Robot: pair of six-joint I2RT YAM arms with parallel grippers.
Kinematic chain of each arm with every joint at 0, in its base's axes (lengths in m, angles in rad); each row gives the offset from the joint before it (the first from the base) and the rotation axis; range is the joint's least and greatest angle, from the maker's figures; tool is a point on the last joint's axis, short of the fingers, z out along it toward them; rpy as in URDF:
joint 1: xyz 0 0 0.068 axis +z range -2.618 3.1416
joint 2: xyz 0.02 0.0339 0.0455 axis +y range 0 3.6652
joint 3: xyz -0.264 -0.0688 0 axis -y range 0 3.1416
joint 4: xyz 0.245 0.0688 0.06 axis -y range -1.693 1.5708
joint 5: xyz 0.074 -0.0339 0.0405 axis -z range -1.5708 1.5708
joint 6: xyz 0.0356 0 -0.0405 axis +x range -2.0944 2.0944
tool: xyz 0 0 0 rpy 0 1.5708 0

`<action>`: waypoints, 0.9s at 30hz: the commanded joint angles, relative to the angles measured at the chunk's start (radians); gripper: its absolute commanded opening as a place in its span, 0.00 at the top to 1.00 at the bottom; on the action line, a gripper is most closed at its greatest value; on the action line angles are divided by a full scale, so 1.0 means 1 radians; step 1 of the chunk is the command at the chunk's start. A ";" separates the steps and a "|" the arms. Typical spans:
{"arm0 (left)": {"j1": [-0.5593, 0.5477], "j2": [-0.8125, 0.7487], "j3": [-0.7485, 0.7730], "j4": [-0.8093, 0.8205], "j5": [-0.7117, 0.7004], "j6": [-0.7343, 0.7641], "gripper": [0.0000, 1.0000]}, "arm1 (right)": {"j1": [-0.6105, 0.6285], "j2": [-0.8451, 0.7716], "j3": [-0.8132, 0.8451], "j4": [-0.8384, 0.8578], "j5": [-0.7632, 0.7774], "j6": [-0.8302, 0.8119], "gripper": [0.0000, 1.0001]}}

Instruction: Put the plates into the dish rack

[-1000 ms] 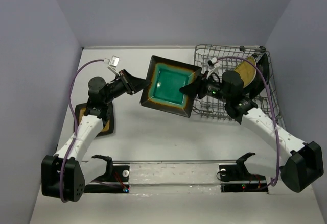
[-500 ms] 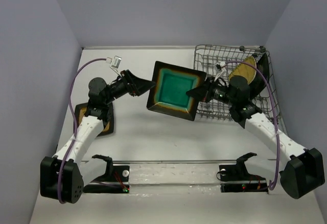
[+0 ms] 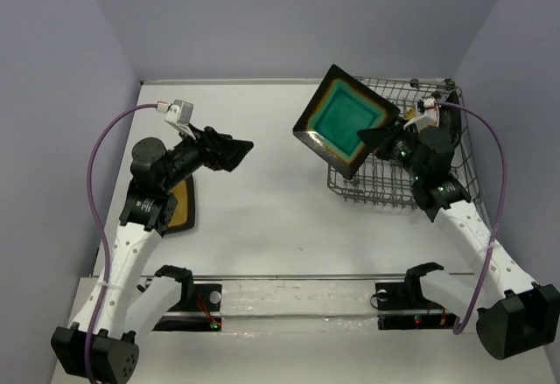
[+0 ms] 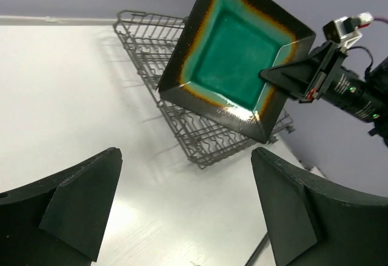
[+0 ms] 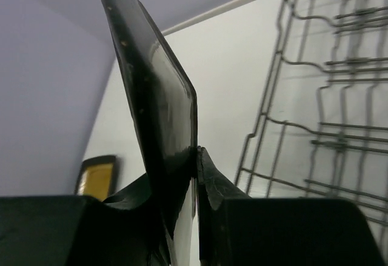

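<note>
A mustard-centred plate [image 3: 179, 207] lies flat on the tabletop [image 3: 271, 218] at the left. Just right of it, the left tool [image 3: 238, 154] hangs with fingers wide apart, holding nothing. The right tool [image 3: 374, 142] is clamped on the edge of the teal-centred plate [image 3: 346, 120], which is tilted in the air over the dish rack's [image 3: 376, 190] left end.

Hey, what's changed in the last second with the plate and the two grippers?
The left gripper let go of the teal-centred plate, opened and drew back left. The right gripper closed on its edge and carried it toward the dish rack. The mustard plate stayed put.
</note>
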 commanded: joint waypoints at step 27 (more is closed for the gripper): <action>-0.036 -0.112 -0.030 -0.162 -0.109 0.235 0.01 | -0.009 0.310 0.047 0.672 0.978 -0.614 0.93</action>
